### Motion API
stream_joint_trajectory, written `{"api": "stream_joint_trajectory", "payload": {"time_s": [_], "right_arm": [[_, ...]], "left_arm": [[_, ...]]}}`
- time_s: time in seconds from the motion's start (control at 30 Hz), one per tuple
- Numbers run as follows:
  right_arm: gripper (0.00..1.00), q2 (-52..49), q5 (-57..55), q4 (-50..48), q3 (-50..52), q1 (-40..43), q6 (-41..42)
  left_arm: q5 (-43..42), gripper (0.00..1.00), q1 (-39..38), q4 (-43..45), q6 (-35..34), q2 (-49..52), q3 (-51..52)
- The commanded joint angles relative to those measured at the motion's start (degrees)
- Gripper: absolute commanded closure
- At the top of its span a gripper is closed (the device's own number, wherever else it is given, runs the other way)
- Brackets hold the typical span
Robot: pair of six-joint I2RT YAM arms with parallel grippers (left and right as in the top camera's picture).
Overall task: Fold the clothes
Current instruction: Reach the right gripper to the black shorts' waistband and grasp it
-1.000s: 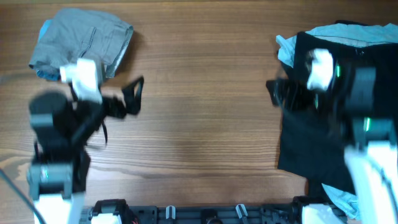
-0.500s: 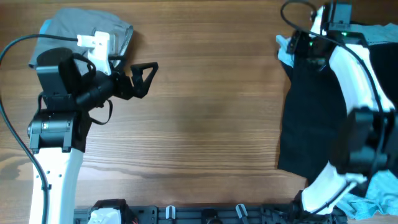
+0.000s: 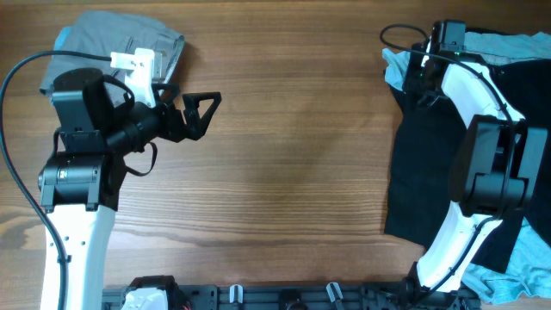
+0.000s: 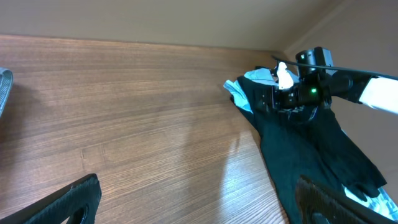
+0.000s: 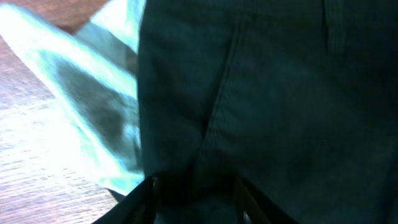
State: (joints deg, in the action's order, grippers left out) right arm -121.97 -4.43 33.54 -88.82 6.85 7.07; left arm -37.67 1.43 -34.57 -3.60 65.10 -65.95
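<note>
A dark garment [image 3: 426,172] lies spread at the table's right side, over a light blue cloth [image 3: 394,67]. My right gripper [image 3: 416,82] reaches down onto its far left corner. In the right wrist view the right gripper [image 5: 198,193] has its jaws partly open on the dark garment [image 5: 267,93], with the light blue cloth [image 5: 93,106] beside it. My left gripper [image 3: 207,114] hangs open over bare wood, left of centre, holding nothing. In the left wrist view the left gripper [image 4: 202,205] faces the dark garment [image 4: 311,149] across the table.
A folded grey garment [image 3: 120,47] lies at the far left corner, behind the left arm. More light blue cloth [image 3: 499,275] shows at the near right corner. The table [image 3: 293,172] is brown wood, with a black rail [image 3: 284,297] along its near edge.
My right arm has swung from over the dark garment's middle to its far left corner, and its jaws have partly closed. My left gripper shifted slightly right.
</note>
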Motion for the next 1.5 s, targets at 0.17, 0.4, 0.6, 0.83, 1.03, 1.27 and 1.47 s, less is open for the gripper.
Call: {"api": "stream_joint_trajectory", "payload": {"time_s": [0.17, 0.4, 0.6, 0.83, 1.03, 1.27, 1.47], "right_arm": [[0.27, -2.0, 9.1, 1.9, 1.3, -0.5, -13.0], [0.77, -2.0, -7.7, 4.0, 1.6, -0.4, -2.2], [0.96, -0.9, -7.3, 4.7, 0.0, 0.4, 2.2], [0.45, 2.9, 0.7, 5.2, -0.2, 0.9, -4.7], [0.85, 2.8, 0.4, 6.6, 0.3, 0.9, -4.4], [0.96, 3.5, -3.5, 6.3, -0.7, 2.7, 4.1], [0.96, 14.0, 16.4, 6.0, -5.6, 6.2, -3.1]], "left_arm": [[-1.3, 0.0, -0.5, -0.9, -0.3, 0.0, -1.1], [-1.3, 0.0, -0.5, -0.9, -0.3, 0.0, -1.1], [-1.3, 0.0, -0.5, -0.9, -0.3, 0.0, -1.1], [-1.3, 0.0, -0.5, -0.9, -0.3, 0.0, -1.1], [-1.3, 0.0, -0.5, -0.9, -0.3, 0.0, -1.1], [-0.1, 0.0, -0.5, -0.8, -0.2, 0.0, -1.1], [3.1, 0.0, 0.7, 1.8, 0.1, -1.4, -1.2]]}}
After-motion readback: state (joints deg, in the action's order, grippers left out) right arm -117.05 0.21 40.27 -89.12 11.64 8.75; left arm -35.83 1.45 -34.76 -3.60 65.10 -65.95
